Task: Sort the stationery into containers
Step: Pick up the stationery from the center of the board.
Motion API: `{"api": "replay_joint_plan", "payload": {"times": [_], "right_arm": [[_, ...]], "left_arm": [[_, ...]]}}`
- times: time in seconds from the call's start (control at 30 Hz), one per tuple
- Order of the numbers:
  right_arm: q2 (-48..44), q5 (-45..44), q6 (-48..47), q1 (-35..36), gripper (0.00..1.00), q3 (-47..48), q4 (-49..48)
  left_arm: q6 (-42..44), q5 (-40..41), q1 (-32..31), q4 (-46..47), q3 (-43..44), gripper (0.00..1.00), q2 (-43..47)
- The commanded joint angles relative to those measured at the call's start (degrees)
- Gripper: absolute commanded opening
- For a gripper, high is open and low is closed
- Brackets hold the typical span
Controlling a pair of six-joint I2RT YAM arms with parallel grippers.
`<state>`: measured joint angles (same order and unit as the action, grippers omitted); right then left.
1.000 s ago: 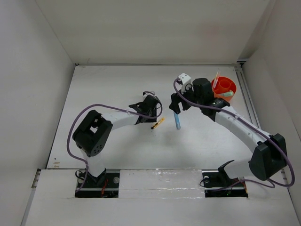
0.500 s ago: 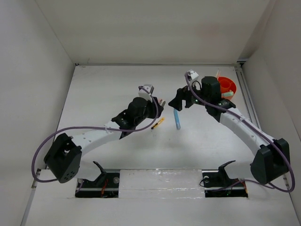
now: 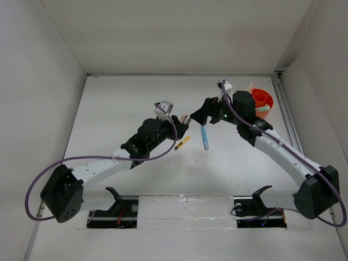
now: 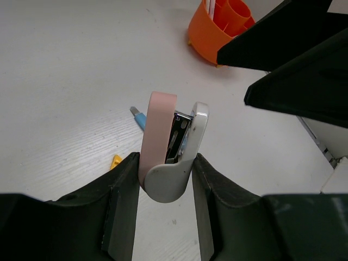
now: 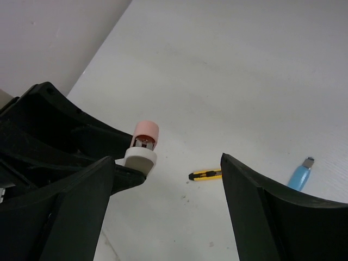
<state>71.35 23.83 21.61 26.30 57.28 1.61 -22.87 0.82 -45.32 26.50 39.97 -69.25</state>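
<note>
1. Near the middle of the white table [image 3: 117, 103], the two arms meet with their tips close together and a narrow gap between them.
2. Left gripper [image 3: 181, 120]: its fingers [image 4: 122, 212] are pressed onto a small pink and white stapler [image 4: 169, 144], pinching it at its rounded hinge end.
3. The stapler's long axis runs in line with the fingers. Its free end points away from the wrist, toward the right gripper [image 3: 202, 115] and the far right of the table. It is held off the surface.
4. The right gripper's jaws are spread wide and hold nothing. In the right wrist view the stapler shows end-on just ahead of them.
5. A blue pen [image 3: 205, 137] lies flat on the table by the right gripper. Its long axis runs roughly near to far, slightly slanted.
6. A yellow-black cutter [image 3: 182, 142] lies just left of the pen, apart from it, slanted from near-left to far-right.
7. An orange cup [image 3: 268, 97] sits by the table's right edge, toward the far corner, behind the right wrist. A thin pale stick [image 3: 250, 87] leans out of it.
8. White walls [image 3: 43, 81] close the table on the left, far and right sides. Bare surface lies to the left of and beyond the grippers.
</note>
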Motion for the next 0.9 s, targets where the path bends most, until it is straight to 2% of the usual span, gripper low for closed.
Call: {"api": "replay_joint_plan", "payload": {"times": [0.0, 0.3, 0.43, 0.47, 0.6, 0.7, 0.73, 0.8, 0.87], "right_arm": [[1.8, -0.6, 2.3, 1.7, 0.84, 2.9, -4.0], [3.4, -2.0, 3.9, 5.8, 0.8, 3.5, -6.1], [5.4, -1.4, 4.5, 6.3, 0.73, 3.5, -8.4], [6.1, -0.8, 5.1, 6.3, 0.64, 2.9, -9.4], [6.6, -0.1, 5.6, 6.9, 0.49, 2.9, -10.6], [7.2, 0.6, 5.6, 6.9, 0.35, 2.9, -11.4], [7.8, 1.1, 5.6, 6.9, 0.21, 2.9, -12.1], [7.8, 2.8, 6.2, 6.9, 0.04, 2.9, -12.1], [8.4, 4.3, 6.3, 6.9, 0.0, 2.9, -13.1]], "left_arm": [[0.9, -1.3, -0.8, 4.3, 0.5, 0.0, 2.1], [0.9, -1.9, -0.8, 4.3, 0.5, 0.0, 2.7], [1.4, -2.4, -0.8, 3.7, 0.5, 0.0, 2.7], [1.4, -2.4, -0.8, 3.7, 0.5, 0.0, 2.7], [1.4, -2.4, -0.8, 3.7, -0.2, 0.0, 3.2], [2.0, -2.4, -0.8, 3.7, -0.2, 0.0, 3.8], [2.0, -2.4, -0.8, 3.7, -0.2, 0.0, 3.8], [2.0, -1.7, -0.8, 3.2, -0.2, 0.0, 3.8], [2.0, -0.6, -0.8, 3.2, -0.2, 0.0, 3.8]]}}
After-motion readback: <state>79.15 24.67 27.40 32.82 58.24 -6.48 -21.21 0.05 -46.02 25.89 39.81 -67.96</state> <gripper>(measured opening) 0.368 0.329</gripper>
